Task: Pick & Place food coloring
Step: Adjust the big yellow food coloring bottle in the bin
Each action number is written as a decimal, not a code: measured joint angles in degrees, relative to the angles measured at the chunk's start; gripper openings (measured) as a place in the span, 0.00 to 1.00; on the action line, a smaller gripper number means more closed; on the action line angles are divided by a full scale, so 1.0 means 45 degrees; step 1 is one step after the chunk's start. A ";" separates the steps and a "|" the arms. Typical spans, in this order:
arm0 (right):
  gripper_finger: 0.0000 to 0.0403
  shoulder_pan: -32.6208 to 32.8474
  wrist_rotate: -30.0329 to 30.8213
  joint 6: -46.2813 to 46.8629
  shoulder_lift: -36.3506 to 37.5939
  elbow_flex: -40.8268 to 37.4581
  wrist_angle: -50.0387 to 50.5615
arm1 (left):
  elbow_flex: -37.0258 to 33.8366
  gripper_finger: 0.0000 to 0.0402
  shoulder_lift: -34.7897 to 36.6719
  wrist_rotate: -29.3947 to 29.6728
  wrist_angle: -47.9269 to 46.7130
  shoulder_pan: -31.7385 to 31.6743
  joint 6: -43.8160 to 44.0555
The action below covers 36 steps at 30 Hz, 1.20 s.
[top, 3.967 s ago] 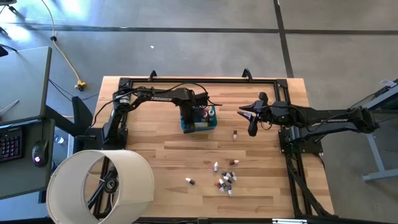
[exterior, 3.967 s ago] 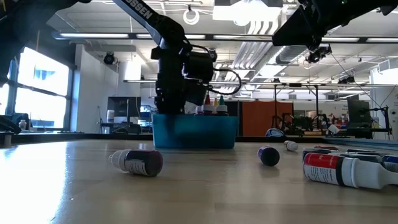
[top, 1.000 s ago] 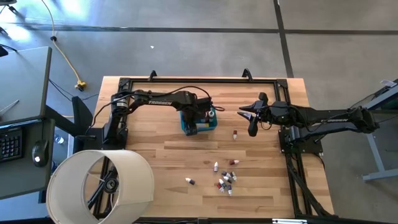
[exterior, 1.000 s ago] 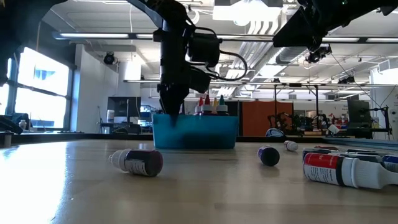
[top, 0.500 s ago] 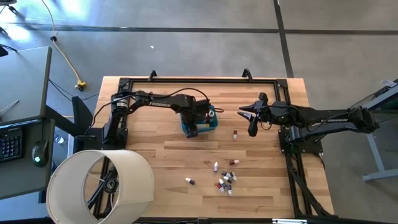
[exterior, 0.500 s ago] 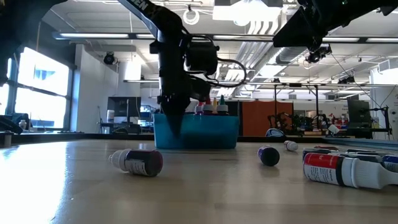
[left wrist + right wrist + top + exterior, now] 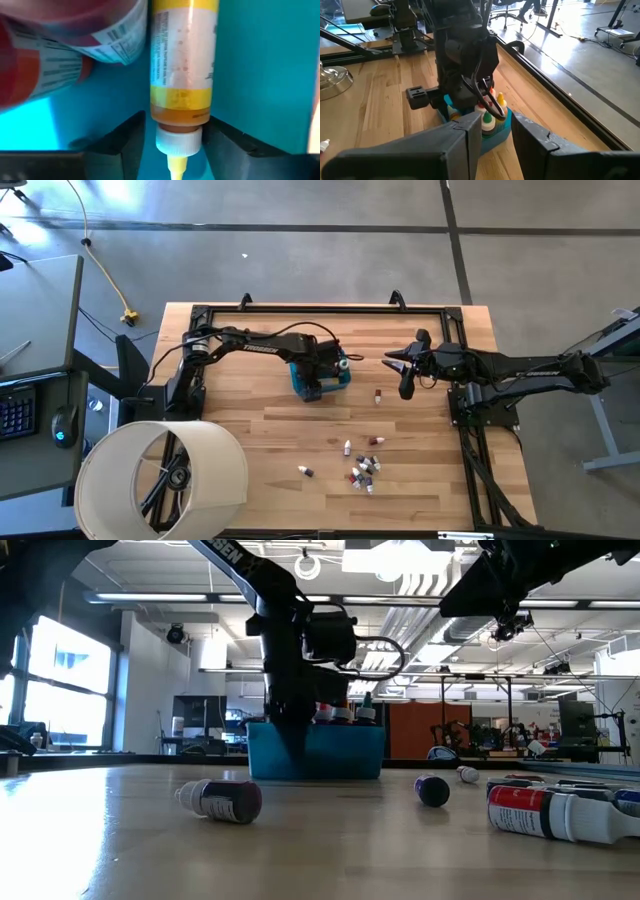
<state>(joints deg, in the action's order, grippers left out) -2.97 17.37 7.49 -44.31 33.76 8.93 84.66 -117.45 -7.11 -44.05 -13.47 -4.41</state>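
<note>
A blue tub (image 7: 340, 377) stands at the table's far middle, and food coloring bottles stick up from it (image 7: 345, 712). My left gripper (image 7: 316, 372) reaches down into the tub and is shut on a yellow bottle (image 7: 182, 60); a red bottle (image 7: 60, 50) leans beside it. More food coloring bottles lie loose on the wood (image 7: 362, 470), one of them right of the tub (image 7: 378, 395). My right gripper (image 7: 404, 376) hangs above the table right of the tub, open, with nothing between its fingers (image 7: 495, 140). My left gripper has the yellow bottle between its two fingers at the cap end of the body (image 7: 181, 112), one finger (image 7: 131, 135) on each side. The fingers come from above, pointing down across the bottle. The bottle lies on its side inside the tub.
A large white drum-shaped shade (image 7: 160, 480) overlaps the table's near left corner. In the low view a vial (image 7: 220, 800), a dark cap (image 7: 432, 790) and a red-labelled bottle (image 7: 545, 812) lie close by. A black frame (image 7: 320, 310) rims the table.
My left gripper has shifted a little inside the tub. The bottle tips that show over the tub's rim have shifted.
</note>
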 joint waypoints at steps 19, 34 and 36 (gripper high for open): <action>0.25 -0.0001 0.0003 0.0000 0.0003 0.0000 0.0019 | -0.0064 0.23 0.1054 0.0345 -0.1331 0.0007 0.0023; 0.25 0.0001 -0.0087 -0.1600 -0.0957 0.0000 -0.1443 | 0.1279 0.23 0.2231 0.1076 -0.3802 0.0092 0.0523; 0.25 -0.0003 -0.0452 -0.2144 -0.1687 0.0000 -0.2128 | 0.1736 0.23 0.2225 0.1037 -0.4214 0.0139 0.0405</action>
<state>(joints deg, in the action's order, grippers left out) -2.98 15.34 -2.16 -51.91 33.76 -0.65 92.48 -107.44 -2.44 -63.02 -12.85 -2.59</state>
